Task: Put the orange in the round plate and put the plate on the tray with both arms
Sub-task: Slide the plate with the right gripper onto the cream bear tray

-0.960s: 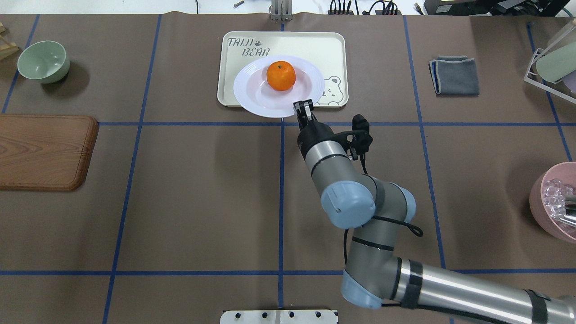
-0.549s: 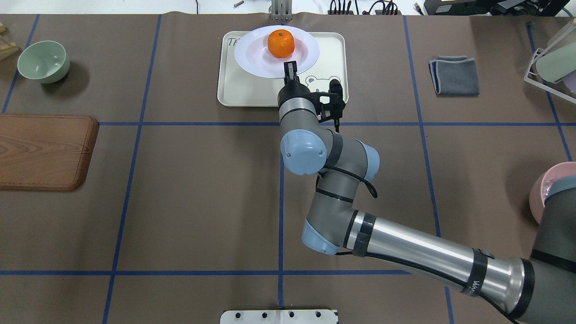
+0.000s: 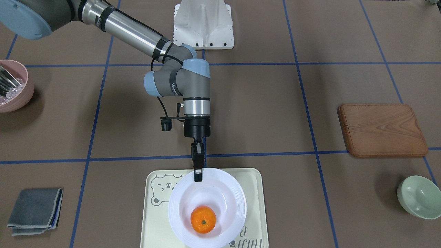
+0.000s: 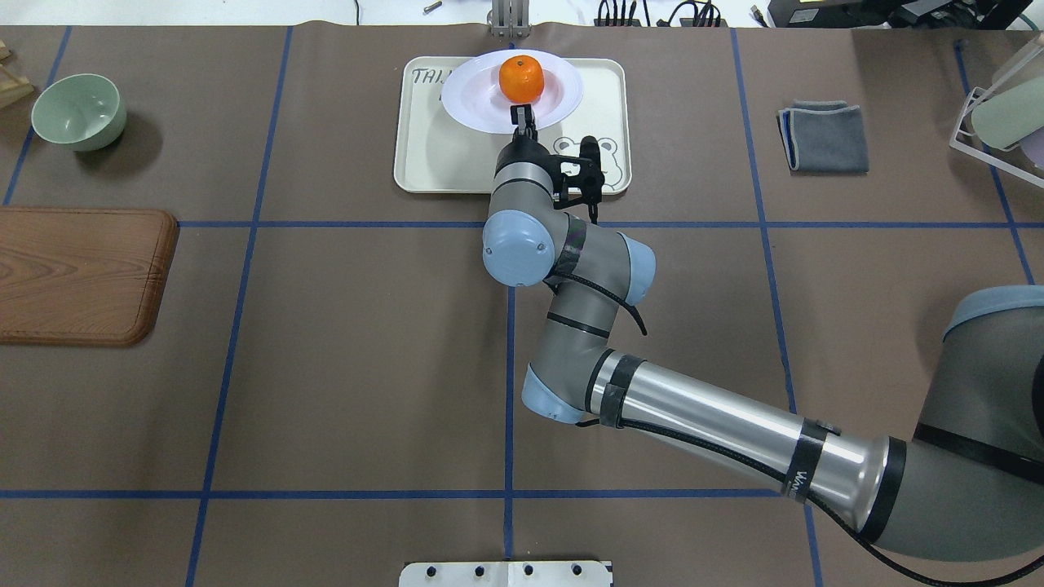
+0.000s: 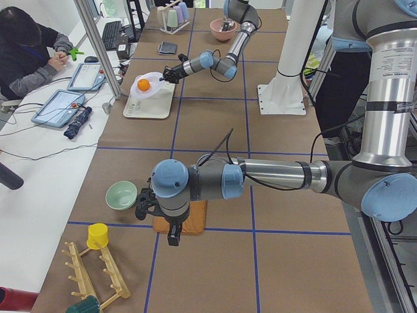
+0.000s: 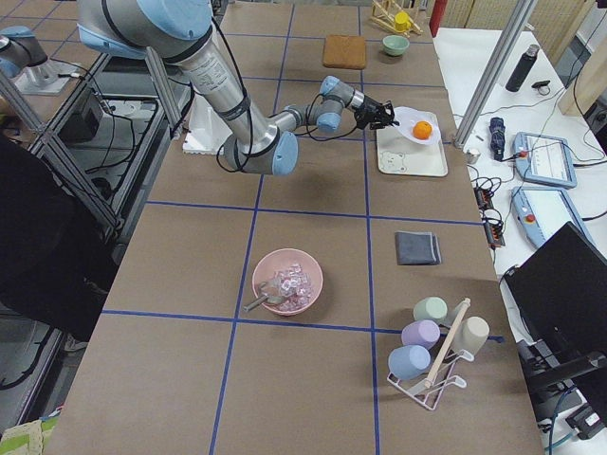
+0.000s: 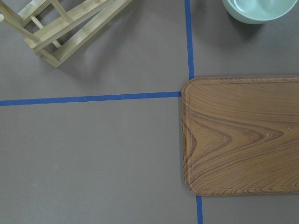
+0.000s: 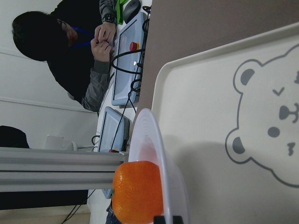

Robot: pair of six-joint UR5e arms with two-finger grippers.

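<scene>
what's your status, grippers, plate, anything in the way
Right gripper shut on round plate rim, orange in it, over the tray. Left gripper by wooden board, empty, open or shut unclear. Nothing blocking.

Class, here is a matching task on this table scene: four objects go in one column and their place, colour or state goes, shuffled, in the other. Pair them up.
Column A
1. orange
2. round plate
3. tray
4. wooden board

Column B
a. lies on the table near the mint-green bowl
b. pinched at its rim by the right gripper
c. pale cream, with a grey bear drawing
d. sits in the plate

Pairs: 1-d, 2-b, 3-c, 4-a
</scene>
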